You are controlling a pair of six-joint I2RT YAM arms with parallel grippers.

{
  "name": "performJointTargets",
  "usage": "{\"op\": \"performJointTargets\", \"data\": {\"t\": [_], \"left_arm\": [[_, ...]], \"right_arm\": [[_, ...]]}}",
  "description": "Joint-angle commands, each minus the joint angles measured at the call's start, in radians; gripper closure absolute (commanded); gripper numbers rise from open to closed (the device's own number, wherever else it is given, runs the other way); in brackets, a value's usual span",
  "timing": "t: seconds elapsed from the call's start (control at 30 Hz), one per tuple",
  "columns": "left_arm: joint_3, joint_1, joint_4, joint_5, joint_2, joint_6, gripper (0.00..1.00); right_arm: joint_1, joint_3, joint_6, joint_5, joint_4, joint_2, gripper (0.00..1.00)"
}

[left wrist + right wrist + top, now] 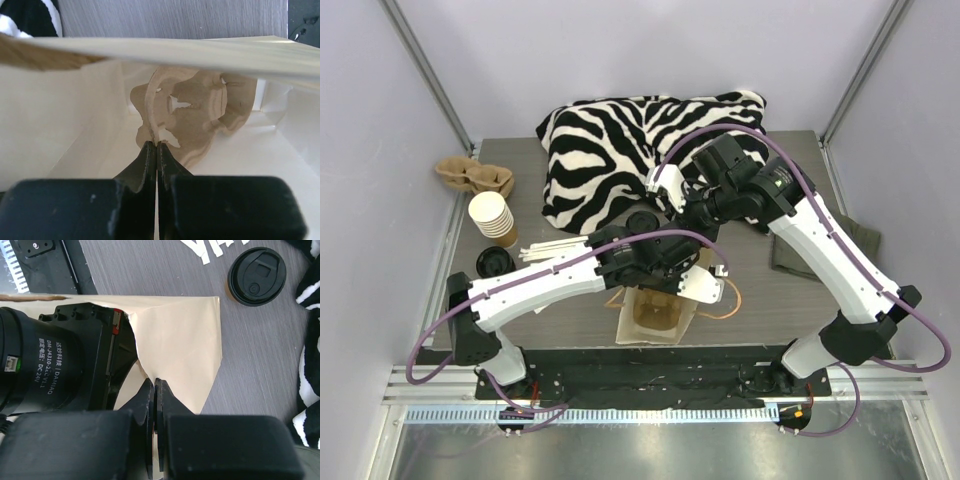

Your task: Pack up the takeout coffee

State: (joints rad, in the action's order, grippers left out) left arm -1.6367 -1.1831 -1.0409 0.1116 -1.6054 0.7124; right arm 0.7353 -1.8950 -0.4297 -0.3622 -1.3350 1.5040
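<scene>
Deep in the bag (185, 335), the left fingers (156, 145) were pinched shut on the edge of the carrier (195, 120), which stood tilted rather than flat. The right fingers (154, 382) were clamped shut on the bag's rim. The coffee (256, 276) sat out on the bench (250, 365) beside the zebra cloth (310, 340); a slipped rim could fold the bag, and a crooked carrier could tip the cup.

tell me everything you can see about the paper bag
A tan kraft paper bag, pale cream inside, creased at the rim. It sits on the grey table near the front edge, between the two arms, with its mouth open upward. The right gripper is shut on the rim, apparently holding it open. The left gripper reaches inside, shut on the edge of a moulded pulp cup carrier that lies in the bag.
</scene>
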Motion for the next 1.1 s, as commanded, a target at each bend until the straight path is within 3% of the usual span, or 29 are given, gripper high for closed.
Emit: {"op": "performJointTargets", "data": {"t": [0.0, 0.03, 0.3, 0.7, 0.9, 1.07], "left_arm": [[0.021, 0.017, 0.050, 0.037, 0.068, -0.024, 0.93], [0.015, 0.017, 0.053, 0.039, 0.071, -0.025, 0.84], [-0.054, 0.016, 0.042, 0.025, 0.101, -0.031, 0.54], [-0.040, -0.009, 0.085, -0.078, 0.242, -0.050, 0.47], [-0.040, -0.009, 0.140, -0.144, 0.332, -0.053, 0.34], [-0.104, -0.009, 0.094, -0.225, 0.364, -0.059, 0.22]], "right_arm": [[0.003, 0.002, 0.008, -0.032, -0.009, -0.018, 0.99], [0.003, 0.004, 0.006, -0.032, -0.009, -0.016, 0.99], [0.001, 0.016, 0.005, -0.026, -0.006, -0.016, 0.99], [-0.002, 0.033, 0.006, 0.006, 0.005, -0.018, 0.99], [-0.014, 0.094, -0.003, 0.045, 0.017, -0.048, 0.99], [-0.069, 0.120, 0.025, 0.029, 0.022, -0.070, 0.99]]}}
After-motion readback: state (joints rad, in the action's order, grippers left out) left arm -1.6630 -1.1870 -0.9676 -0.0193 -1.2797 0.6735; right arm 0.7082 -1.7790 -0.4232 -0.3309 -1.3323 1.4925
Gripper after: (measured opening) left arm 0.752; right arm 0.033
